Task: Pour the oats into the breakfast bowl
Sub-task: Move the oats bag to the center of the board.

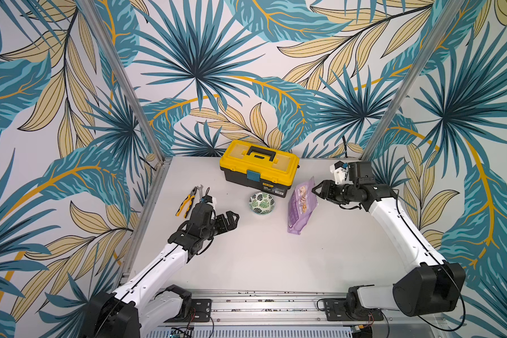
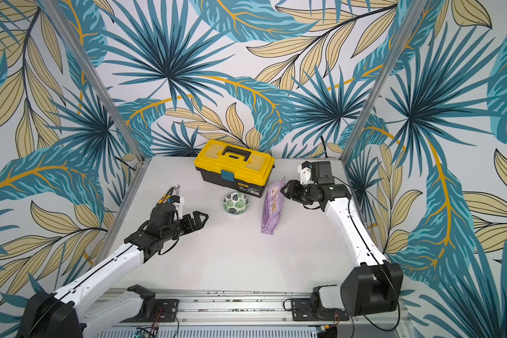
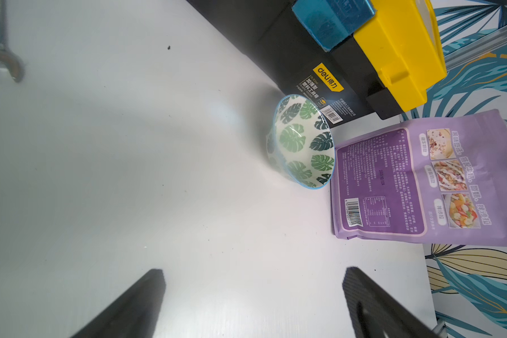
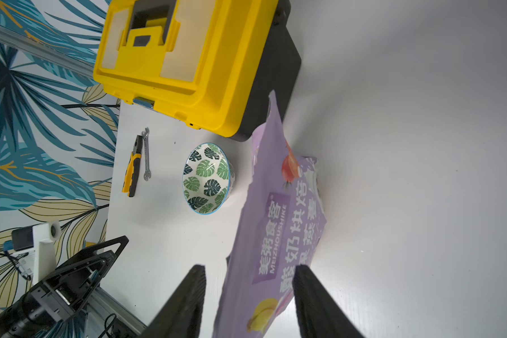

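Oats pouch (image 1: 302, 204) standing on tabletop (image 1: 275, 263), just at 3 o'clock of breakfast bowl (image 1: 262, 202), near but not touching. Toolbox (image 1: 259, 164) close at bowl's 12 o'clock. Right hand (image 4: 250, 267) reaching in at pouch's upper part from 3 o'clock, jaws half apart and astride it, one finger (image 4: 198, 281) clear of the film, not clamped. Left hand (image 1: 233, 221) at bowl's 8 o'clock, jaws spread wide, holding nothing. Pliers (image 1: 186, 202) and wrench (image 1: 199, 188) at bowl's 9 o'clock.
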You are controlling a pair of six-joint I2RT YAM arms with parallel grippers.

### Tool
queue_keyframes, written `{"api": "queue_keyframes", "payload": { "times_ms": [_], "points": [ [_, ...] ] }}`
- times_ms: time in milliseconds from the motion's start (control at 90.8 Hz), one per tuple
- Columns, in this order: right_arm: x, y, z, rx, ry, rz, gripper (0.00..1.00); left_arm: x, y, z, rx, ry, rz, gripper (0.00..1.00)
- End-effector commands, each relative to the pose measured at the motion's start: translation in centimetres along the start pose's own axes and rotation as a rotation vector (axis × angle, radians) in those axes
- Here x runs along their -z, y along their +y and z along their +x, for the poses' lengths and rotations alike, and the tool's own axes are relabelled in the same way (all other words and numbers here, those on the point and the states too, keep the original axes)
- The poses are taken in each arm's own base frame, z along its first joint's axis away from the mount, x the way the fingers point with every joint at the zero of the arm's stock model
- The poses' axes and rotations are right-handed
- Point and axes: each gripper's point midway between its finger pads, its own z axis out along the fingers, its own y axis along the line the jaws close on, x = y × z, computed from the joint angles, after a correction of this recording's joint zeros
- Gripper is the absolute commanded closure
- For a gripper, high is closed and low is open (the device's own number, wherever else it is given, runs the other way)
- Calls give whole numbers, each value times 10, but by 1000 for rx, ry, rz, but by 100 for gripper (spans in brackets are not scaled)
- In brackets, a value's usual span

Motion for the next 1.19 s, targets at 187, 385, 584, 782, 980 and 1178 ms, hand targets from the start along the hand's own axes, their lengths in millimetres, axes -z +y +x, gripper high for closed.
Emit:
{"api": "queue_keyframes", "payload": {
  "times_ms": [187, 385, 584, 782, 980, 1178],
  "points": [
    [-6, 7, 21, 31, 95, 87, 81, 5, -3, -5, 12, -22, -2, 0],
    [7, 36, 29, 68, 94, 44, 100, 6, -16, -2, -8, -15, 13, 0],
    [18, 66, 56, 94, 139, -13, 100, 4, -56, 8, -65, -8, 79, 0],
    [24, 92, 82, 104, 188, -82, 100, -2, -97, 23, -156, 19, 116, 0],
    [18, 97, 99, 119, 232, -104, 92, -19, -130, 44, -248, 61, 145, 0],
    [6, 82, 105, 114, 245, -46, 85, -44, -149, 61, -297, 101, 142, 0]
  ]
}}
